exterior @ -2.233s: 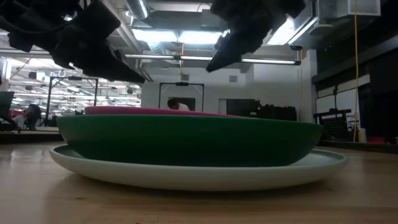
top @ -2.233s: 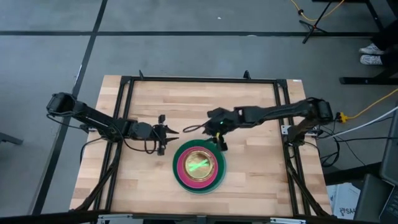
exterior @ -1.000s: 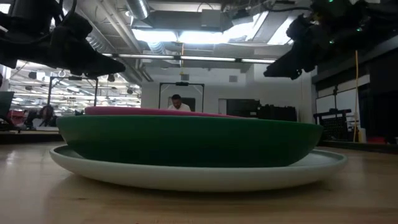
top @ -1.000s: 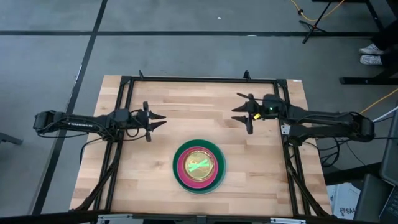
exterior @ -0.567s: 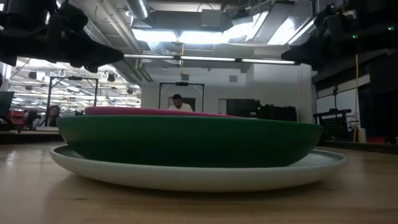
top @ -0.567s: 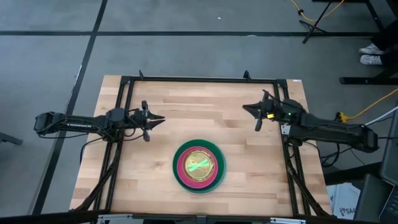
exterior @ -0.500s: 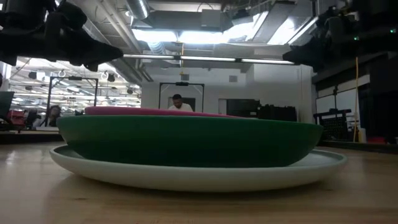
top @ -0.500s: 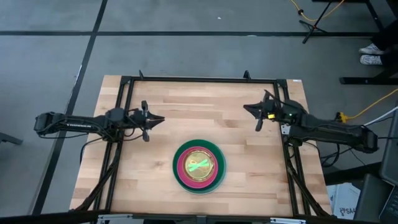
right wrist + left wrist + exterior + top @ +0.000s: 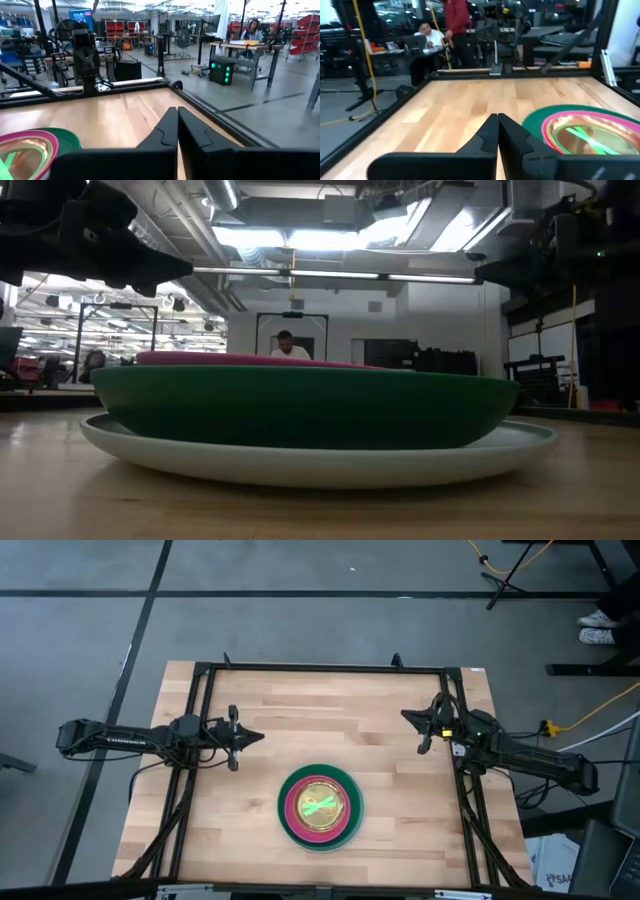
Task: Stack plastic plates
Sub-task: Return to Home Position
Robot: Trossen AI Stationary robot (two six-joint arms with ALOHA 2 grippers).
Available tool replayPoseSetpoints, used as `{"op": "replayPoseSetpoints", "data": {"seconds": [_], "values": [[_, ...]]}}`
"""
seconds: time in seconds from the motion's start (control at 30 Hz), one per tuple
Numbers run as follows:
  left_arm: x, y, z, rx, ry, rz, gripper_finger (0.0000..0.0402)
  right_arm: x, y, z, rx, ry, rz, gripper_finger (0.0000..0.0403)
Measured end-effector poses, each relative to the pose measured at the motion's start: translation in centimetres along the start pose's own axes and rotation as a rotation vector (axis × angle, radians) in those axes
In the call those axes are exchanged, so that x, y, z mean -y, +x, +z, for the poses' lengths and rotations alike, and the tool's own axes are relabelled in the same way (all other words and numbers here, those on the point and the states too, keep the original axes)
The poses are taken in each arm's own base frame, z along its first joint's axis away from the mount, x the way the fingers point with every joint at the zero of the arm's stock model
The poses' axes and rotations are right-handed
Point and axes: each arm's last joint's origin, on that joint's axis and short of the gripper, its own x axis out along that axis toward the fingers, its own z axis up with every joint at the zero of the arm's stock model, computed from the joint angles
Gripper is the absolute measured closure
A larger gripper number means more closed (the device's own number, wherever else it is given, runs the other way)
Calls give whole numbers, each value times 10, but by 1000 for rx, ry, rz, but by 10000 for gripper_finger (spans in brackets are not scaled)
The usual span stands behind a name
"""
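Where counter (image 9: pixel 300 710) nears its front edge, plate stack (image 9: pixel 320 806) sits nested: light-blue plate (image 9: pixel 300 465) at bottom, dark-green plate (image 9: pixel 300 405) in it, magenta plate (image 9: pixel 200 358) above, shiny gold plate with lime-green X (image 9: pixel 585 136) topmost. Black frame (image 9: pixel 320 668) borders counter. Left claw (image 9: pixel 258 736) clenched, empty, well apart at stack's far left. Right claw (image 9: pixel 406 717) clenched, empty, well apart at far right, near frame. Bare wood between.
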Motion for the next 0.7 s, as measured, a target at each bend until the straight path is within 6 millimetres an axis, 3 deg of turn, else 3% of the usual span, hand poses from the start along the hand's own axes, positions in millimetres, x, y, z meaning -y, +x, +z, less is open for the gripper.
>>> {"op": "replayPoseSetpoints", "data": {"seconds": [0.27,0.5,0.7], "values": [[-1,-4,1,15,2,18,398,0,-10,-8,46,-10,2,402],[-1,-12,-11,41,-15,27,398,1,-18,-10,40,-25,-15,402],[-2,-18,-5,114,-24,25,398,0,-22,-11,41,-20,2,402]]}}
